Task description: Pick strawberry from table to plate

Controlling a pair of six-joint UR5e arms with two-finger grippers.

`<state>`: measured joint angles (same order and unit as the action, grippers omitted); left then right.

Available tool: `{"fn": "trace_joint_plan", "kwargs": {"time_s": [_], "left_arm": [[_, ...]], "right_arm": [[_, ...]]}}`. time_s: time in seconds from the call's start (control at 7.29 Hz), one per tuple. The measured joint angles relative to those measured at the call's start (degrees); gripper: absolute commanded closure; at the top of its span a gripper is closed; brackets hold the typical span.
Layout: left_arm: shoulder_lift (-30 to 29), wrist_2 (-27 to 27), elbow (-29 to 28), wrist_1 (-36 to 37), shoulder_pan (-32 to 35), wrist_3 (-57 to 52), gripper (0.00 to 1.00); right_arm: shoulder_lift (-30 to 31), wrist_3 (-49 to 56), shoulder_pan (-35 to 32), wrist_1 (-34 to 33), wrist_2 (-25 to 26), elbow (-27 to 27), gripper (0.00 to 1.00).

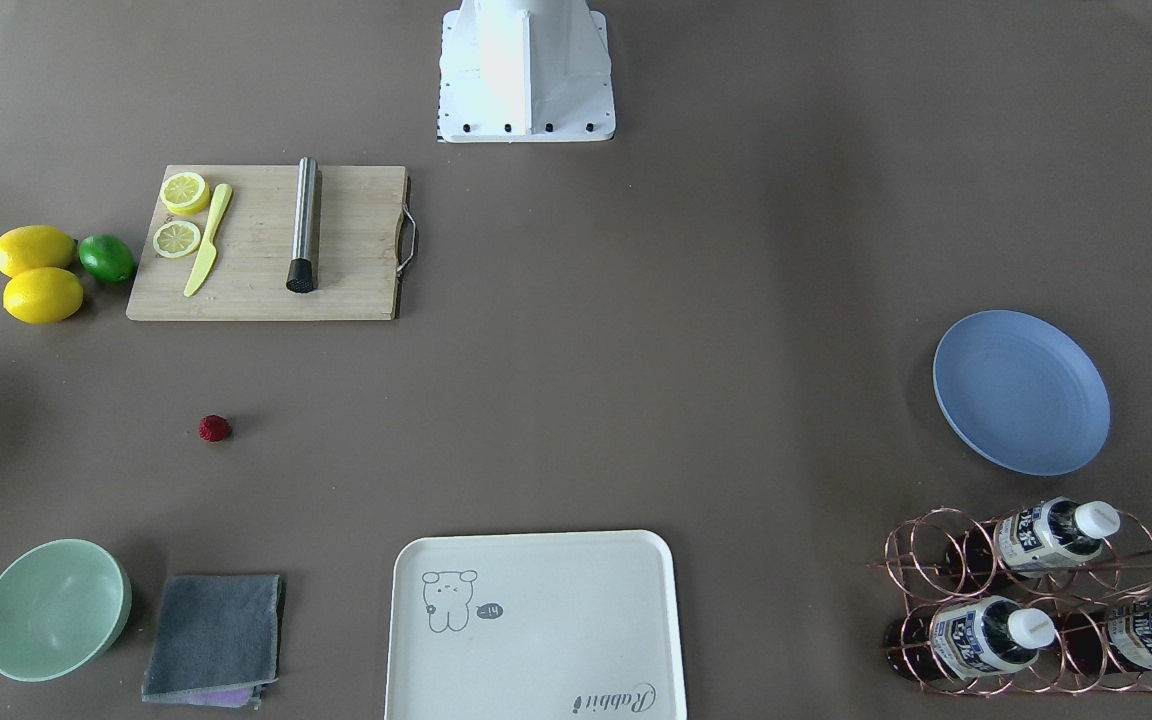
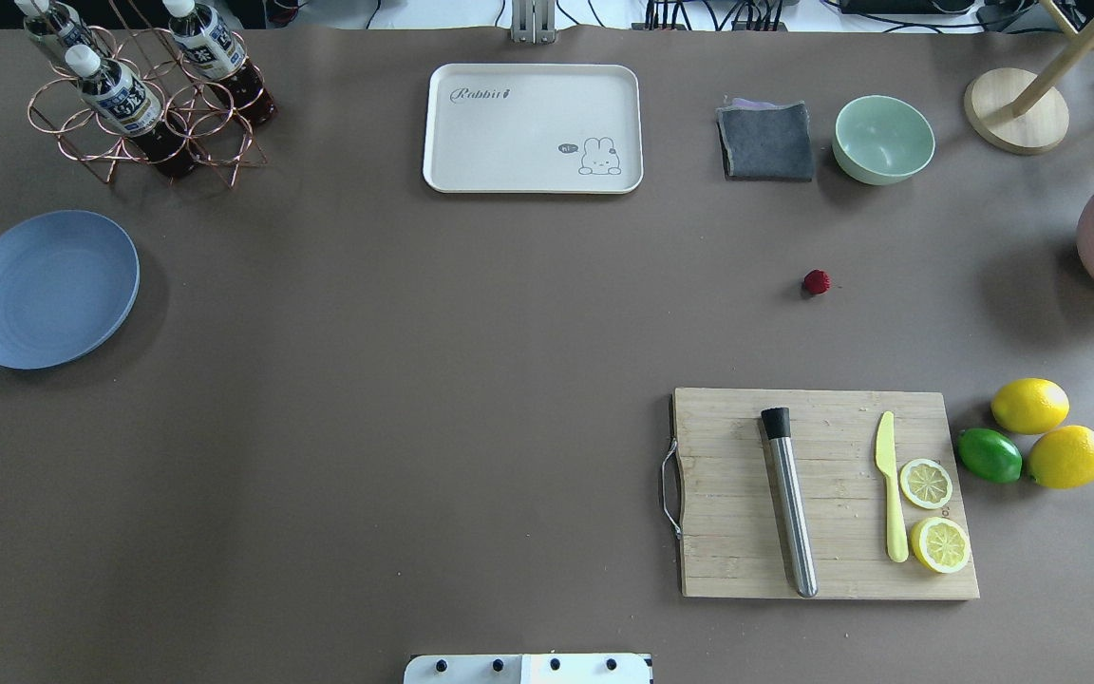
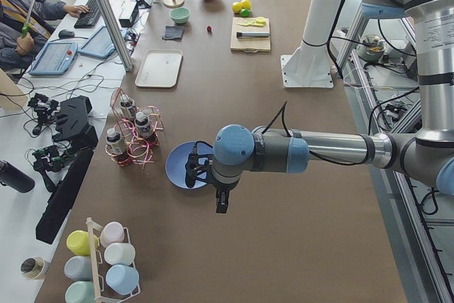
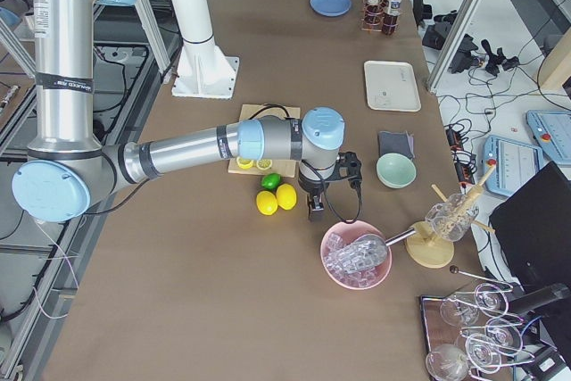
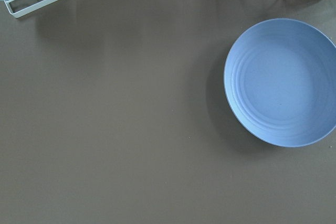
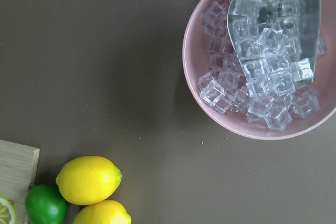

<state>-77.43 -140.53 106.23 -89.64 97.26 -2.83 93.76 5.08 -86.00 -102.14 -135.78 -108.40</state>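
I'm reading the worktop (image 1: 636, 350) as matt brown-grey, flat, with no glare. The strawberry (image 1: 214, 428) looks bumpy and dull dark red. The plate (image 1: 1021, 392) is smooth matt blue with faint rings in it. The cutting board (image 1: 266, 270) is pale wood, grain showing, and its handle (image 1: 407, 240) is metal wire. The rod (image 1: 305, 215) on it is brushed metal with a black textured tip. The lime (image 1: 107, 257) shines glossy. The folded cloth (image 1: 214, 638) is soft grey fabric. On my right wrist view, the ice cubes (image 6: 252, 72) are clear and glossy in a metal scoop (image 6: 311, 19).

"Rabbit" on cream tray (image 2: 528, 123), bottle labels illegible
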Motion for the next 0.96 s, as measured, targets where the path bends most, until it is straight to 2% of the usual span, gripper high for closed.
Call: {"fn": "trace_joint_plan", "kwargs": {"time_s": [0.96], "left_arm": [[0.07,0.21,-2.36,-2.40,-0.14,-0.67,0.03]], "right_arm": [[-0.17,0.37,0.83,0.24,-0.10,0.06,0.00]]}}
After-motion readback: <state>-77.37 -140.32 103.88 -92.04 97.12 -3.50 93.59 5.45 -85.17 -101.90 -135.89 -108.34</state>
